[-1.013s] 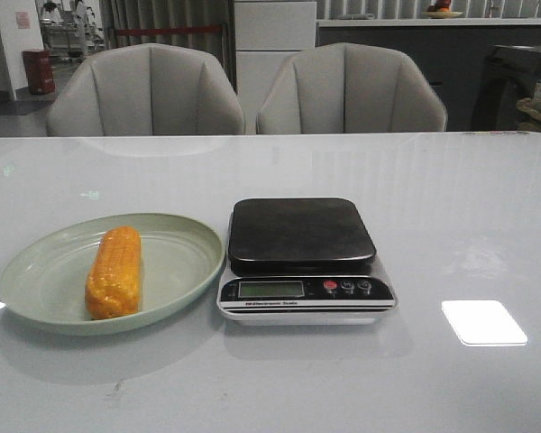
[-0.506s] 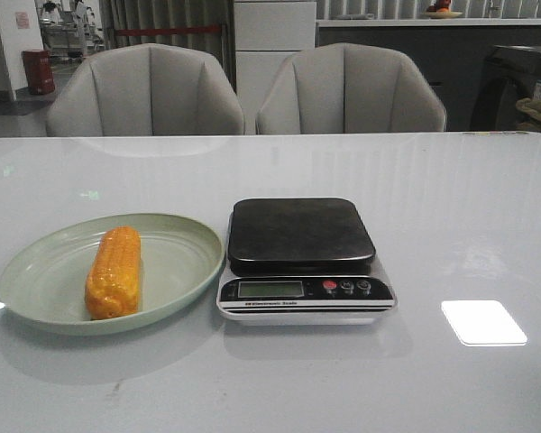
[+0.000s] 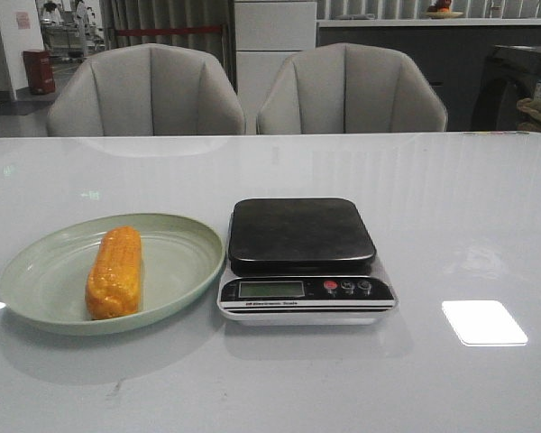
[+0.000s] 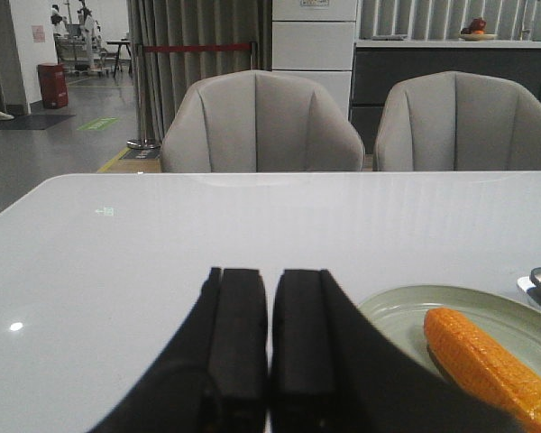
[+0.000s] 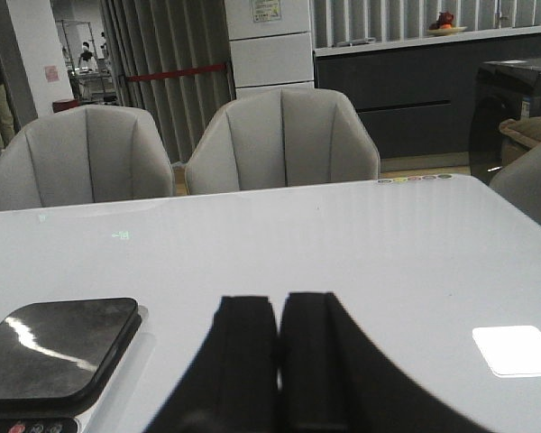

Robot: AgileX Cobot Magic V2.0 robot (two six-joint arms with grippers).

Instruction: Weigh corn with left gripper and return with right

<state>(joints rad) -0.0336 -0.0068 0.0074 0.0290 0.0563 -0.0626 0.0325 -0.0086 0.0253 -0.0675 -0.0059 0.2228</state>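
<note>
Your corn (image 3: 114,272) lies in the pale green plate (image 3: 36,280) toward the worktop's (image 3: 451,207) left edge, touching nothing but the dish, its long axis running from near edge to far edge. The scale (image 3: 302,257) sits just beside the plate, platform bare. Your left claw (image 4: 269,329) is pressed shut and empty, with the corn close off to its scale side. The right claw (image 5: 279,347), also closed and empty, is farther off, beyond the scale.
</note>
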